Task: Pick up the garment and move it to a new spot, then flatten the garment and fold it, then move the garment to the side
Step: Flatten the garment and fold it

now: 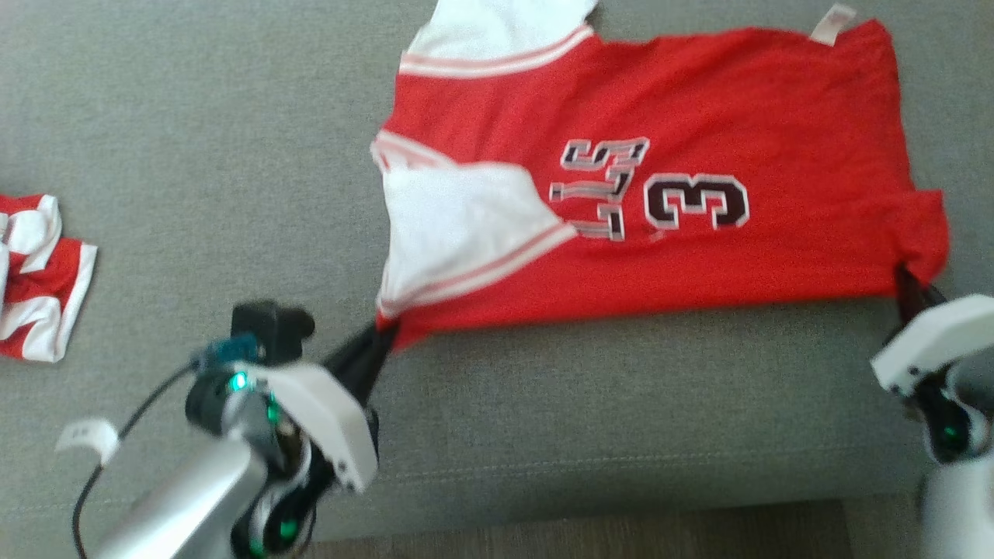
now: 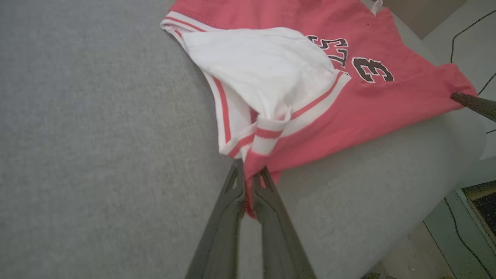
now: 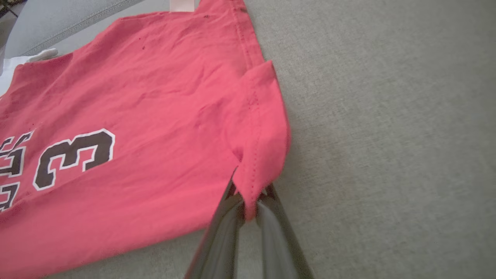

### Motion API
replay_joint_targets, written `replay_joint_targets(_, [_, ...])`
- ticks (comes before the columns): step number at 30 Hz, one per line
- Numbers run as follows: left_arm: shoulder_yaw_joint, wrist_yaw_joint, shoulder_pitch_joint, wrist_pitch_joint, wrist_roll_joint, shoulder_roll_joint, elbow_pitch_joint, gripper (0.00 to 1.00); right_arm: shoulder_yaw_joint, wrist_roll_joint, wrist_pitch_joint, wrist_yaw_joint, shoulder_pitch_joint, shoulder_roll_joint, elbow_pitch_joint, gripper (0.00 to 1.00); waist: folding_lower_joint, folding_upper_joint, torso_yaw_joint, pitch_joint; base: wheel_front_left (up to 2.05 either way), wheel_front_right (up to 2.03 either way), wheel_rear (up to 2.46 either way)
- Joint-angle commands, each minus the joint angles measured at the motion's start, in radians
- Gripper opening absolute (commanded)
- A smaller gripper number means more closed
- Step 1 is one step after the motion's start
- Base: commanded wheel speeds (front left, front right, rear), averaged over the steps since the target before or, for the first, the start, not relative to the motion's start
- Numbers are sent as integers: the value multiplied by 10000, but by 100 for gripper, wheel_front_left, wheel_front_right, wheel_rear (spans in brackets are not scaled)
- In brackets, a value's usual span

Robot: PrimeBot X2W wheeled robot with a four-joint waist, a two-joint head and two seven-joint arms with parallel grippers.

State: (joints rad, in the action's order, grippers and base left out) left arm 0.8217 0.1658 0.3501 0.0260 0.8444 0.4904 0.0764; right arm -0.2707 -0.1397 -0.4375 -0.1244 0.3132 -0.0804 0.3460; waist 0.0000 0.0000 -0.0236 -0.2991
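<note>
The red jersey (image 1: pixel 699 256) lies spread on the grey cushion (image 1: pixel 194 140), from its middle towards the right edge, one long side running along the front edge. The left claw (image 2: pixel 250 174) is clamped on the striped shoulder corner nearest the front edge. The right claw (image 3: pixel 250 193) is clamped on the hem corner at the other end. Each grip holds only the very corner of cloth, so raise both corners together and level, keeping the edge between them taut. A white flap (image 1: pixel 458 225) near the left grip is probably a sleeve turned over, and wants a gentle outward pull first. Draw the edge straight towards the front edge and let go, away from the second garment (image 1: pixel 39 272) at the left edge.
</note>
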Motion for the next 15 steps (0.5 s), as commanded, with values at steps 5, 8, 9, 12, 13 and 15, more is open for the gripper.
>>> replay_joint_targets(5, [-232,799,-844,668,136,920,-1994,0,328,-470,-1022,-63,-1434,-760,-2042,0,0,0,197,-24,0,0,0])
replay_joint_targets(8, [-52,1141,-1275,911,100,1121,-2611,0,303,-695,-1599,-63,-2225,-748,-2947,0,0,0,271,-107,0,0,0])
replay_joint_targets(9, [5,1229,-1385,982,97,1157,-2704,0,291,-733,-1763,-63,-2441,-751,-3179,0,0,0,295,-135,0,0,0])
replay_joint_targets(12, [76,1389,-1548,1049,90,1169,-2800,0,150,-773,-1972,-63,-2733,-708,-3549,0,0,0,326,-186,0,0,0])
replay_joint_targets(13, [79,1451,-1591,1022,80,1143,-2826,30,27,-676,-1943,-63,-2795,-669,-3727,89,0,0,336,-207,0,0,0])
replay_joint_targets(15, [73,1538,-1616,951,56,1062,-2844,100,-222,-442,-1627,-63,-2770,-524,-4032,100,0,0,355,-213,0,0,0])
